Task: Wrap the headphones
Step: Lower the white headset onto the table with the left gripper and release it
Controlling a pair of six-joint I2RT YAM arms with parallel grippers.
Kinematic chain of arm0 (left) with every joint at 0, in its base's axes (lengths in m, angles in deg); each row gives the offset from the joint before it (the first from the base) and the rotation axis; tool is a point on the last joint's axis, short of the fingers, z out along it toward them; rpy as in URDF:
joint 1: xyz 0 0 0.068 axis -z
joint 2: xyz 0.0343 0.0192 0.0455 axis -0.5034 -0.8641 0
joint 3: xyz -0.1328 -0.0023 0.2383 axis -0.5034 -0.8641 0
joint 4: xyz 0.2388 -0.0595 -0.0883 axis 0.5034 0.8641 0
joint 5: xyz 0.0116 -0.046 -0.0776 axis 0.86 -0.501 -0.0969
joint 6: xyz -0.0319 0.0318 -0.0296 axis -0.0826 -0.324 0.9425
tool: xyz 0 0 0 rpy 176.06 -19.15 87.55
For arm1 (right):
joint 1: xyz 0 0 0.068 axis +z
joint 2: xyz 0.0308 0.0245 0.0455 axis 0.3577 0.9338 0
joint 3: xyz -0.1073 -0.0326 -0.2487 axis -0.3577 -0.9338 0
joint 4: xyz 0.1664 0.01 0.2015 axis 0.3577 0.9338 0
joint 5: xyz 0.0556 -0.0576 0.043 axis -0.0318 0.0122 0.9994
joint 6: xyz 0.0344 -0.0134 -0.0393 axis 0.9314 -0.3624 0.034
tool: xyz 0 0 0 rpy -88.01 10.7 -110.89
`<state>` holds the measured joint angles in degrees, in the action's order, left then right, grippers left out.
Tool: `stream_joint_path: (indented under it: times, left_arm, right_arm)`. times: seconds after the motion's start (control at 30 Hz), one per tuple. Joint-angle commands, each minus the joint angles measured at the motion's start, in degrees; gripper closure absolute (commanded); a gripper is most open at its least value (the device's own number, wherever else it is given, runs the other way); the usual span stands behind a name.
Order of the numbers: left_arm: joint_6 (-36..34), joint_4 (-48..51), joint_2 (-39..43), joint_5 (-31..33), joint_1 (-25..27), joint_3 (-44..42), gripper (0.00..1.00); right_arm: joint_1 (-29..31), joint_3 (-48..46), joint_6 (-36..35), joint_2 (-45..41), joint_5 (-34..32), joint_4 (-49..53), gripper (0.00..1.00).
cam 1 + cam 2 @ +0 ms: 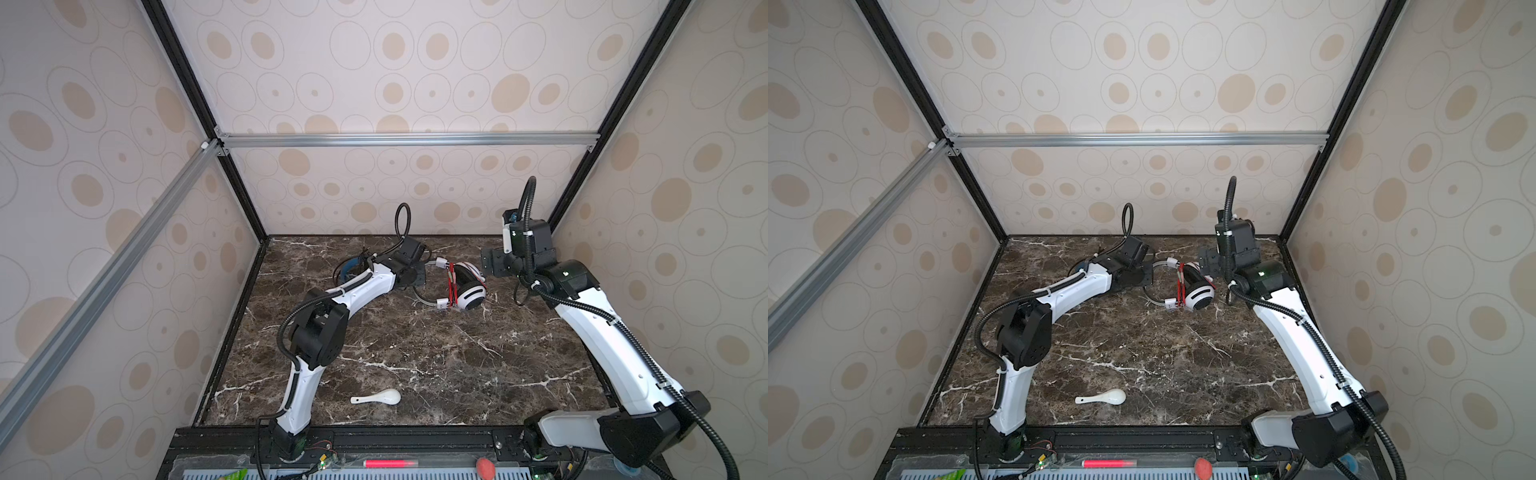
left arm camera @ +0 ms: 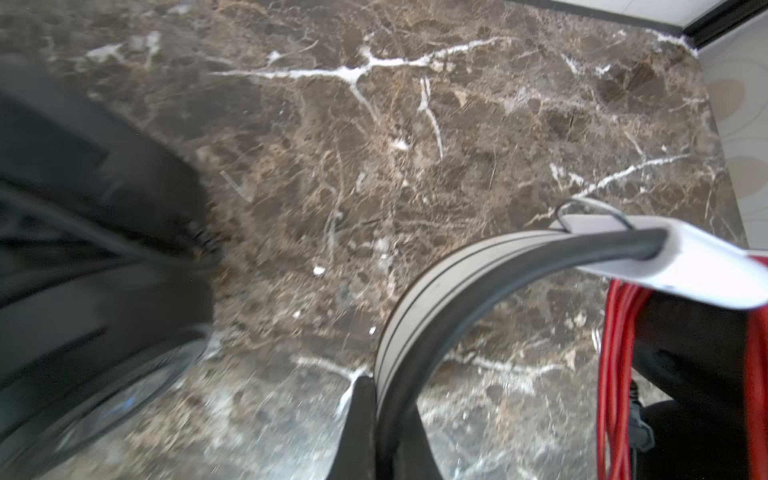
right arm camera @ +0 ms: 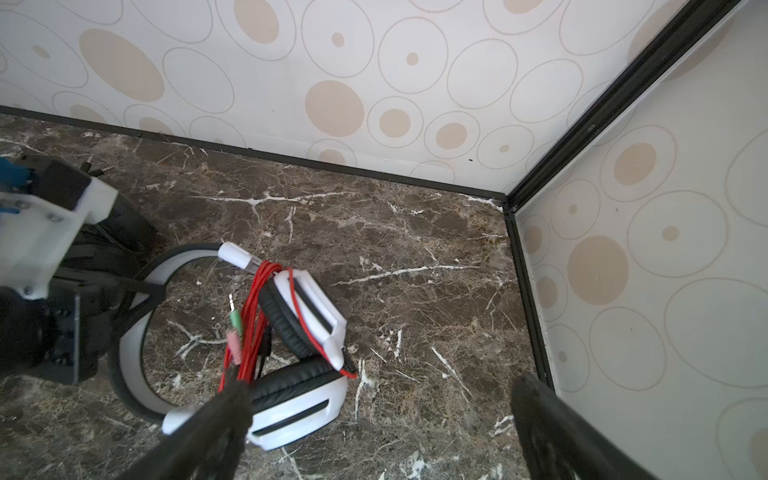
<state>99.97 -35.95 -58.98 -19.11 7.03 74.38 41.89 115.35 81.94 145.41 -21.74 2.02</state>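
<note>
One white spoon (image 1: 376, 397) lies near the front edge of the marble table (image 1: 415, 353), well apart from the rest. Further back is the white headset (image 3: 303, 399), on its side with black earpads. Its red cord (image 3: 249, 324) is bundled in loops by the cups, green and pink plugs sticking out. The left gripper (image 2: 384, 386) is clenched on the grey-white headband; the right gripper (image 3: 380, 384) is spread wide, holding nothing, just beside the earcups. Farthest back, near the back wall, the black headset (image 1: 349, 266) with its blue inner band is mostly hidden behind the left arm.
</note>
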Motion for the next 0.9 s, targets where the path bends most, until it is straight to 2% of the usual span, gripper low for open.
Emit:
stream_joint_path:
  times: [0.0, 0.3, 0.87]
  left_arm:
    - [4.1, -3.4, -2.0, -0.3, 0.7, 7.9, 1.00]
    - [4.9, -1.8, -9.9, 0.2, 0.6, 15.1, 1.00]
    - [7.7, -5.7, -14.6, 0.0, -0.7, 15.6, 1.00]
  right_arm:
    - [-0.3, -1.8, 1.1, -1.7, 1.4, -2.7, 0.00]
    - [-0.3, -6.5, 2.8, -2.4, 3.4, -6.2, 0.00]
    - [-0.3, -8.1, 2.9, -0.6, 4.3, -8.6, 0.00]
